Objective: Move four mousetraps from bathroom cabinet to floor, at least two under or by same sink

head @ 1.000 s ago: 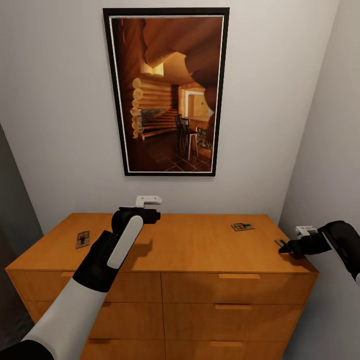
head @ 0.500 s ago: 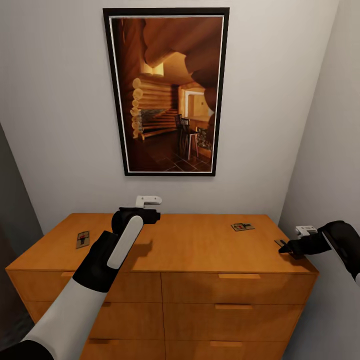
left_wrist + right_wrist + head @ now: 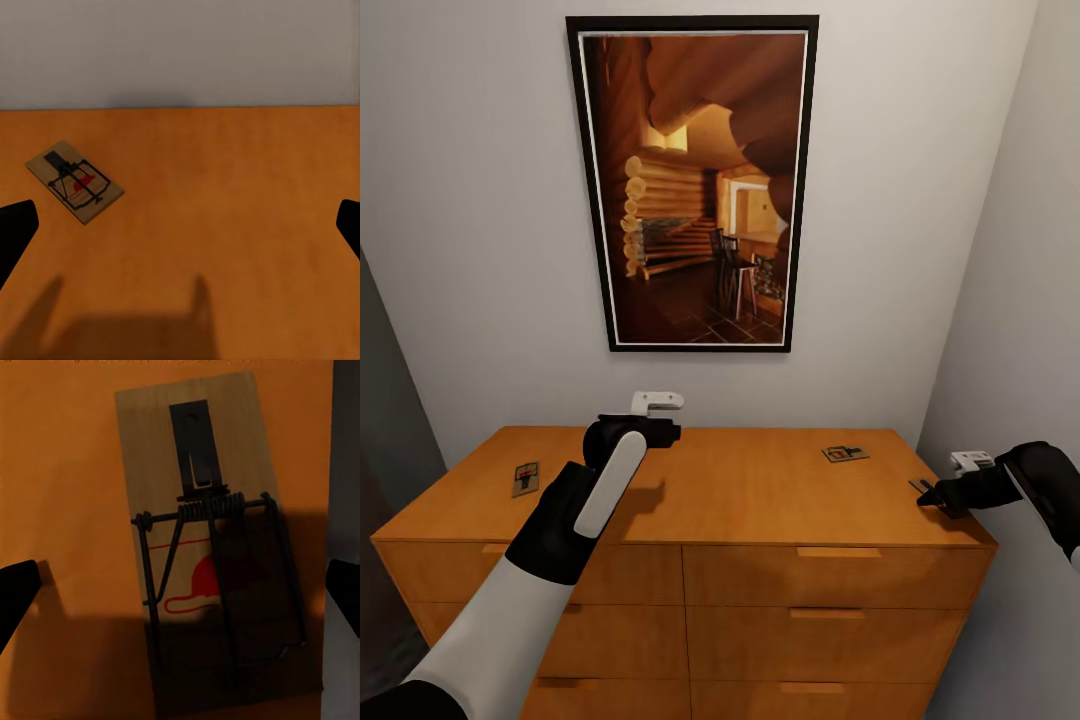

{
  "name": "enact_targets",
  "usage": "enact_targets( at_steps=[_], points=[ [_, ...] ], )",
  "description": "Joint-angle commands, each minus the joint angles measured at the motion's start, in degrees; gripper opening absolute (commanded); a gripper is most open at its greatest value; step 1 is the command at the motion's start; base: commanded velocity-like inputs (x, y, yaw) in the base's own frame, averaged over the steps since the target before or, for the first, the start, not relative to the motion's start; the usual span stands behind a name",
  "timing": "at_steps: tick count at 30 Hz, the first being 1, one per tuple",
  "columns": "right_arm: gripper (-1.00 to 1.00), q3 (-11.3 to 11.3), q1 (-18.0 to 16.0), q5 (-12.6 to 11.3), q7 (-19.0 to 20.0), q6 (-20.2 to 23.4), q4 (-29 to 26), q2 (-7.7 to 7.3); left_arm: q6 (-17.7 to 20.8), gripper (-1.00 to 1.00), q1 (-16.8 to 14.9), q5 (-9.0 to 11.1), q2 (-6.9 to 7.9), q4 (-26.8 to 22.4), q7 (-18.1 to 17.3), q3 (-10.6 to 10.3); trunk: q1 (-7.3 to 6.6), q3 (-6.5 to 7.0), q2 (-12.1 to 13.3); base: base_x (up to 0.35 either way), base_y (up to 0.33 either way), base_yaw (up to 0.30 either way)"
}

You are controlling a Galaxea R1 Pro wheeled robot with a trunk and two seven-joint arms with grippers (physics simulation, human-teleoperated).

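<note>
The orange-brown cabinet [image 3: 740, 500] stands against the wall with mousetraps lying flat on its top. One mousetrap [image 3: 525, 478] is near the left end and another mousetrap [image 3: 844, 453] is at the back right. My right gripper [image 3: 932, 493] hovers open at the cabinet's right edge, straddling a third mousetrap [image 3: 214, 547] whose edge peeks out in the head view [image 3: 918, 487]. My left gripper [image 3: 670, 432] is open over the back middle of the top, empty, and a mousetrap [image 3: 75, 182] lies ahead of it, off to one side.
A large framed picture [image 3: 695, 185] hangs on the white wall behind the cabinet. A side wall [image 3: 1020, 330] runs close along the cabinet's right end. Drawer fronts with slim handles [image 3: 838, 552] face me below the top.
</note>
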Motion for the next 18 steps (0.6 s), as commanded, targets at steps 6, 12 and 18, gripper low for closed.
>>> enact_targets(
  at_steps=[6, 12, 18],
  points=[
    [-1.0, 0.19, 0.02, 0.73, 0.55, 0.08, 0.51, -0.03, 0.12, 1.0, -0.07, 0.56, -0.03, -0.03, 0.6, -0.05, 0.01, -0.09, -0.03, 0.0, 0.0, 0.0],
    [-1.0, 0.33, 0.02, 0.99, 0.55, 0.14, 0.24, -0.06, 0.14, 1.0, -0.07, 0.56, -0.04, 0.03, 0.6, -0.05, 0.01, -0.09, -0.03, 0.0, 0.0, 0.0],
    [-1.0, 0.37, 0.02, 1.16, 0.63, 0.24, -0.47, -0.07, 0.12, 1.0, -0.07, 0.56, -0.03, 0.05, 0.6, -0.05, 0.01, -0.09, -0.03, 0.0, 0.0, 0.0]
  ],
)
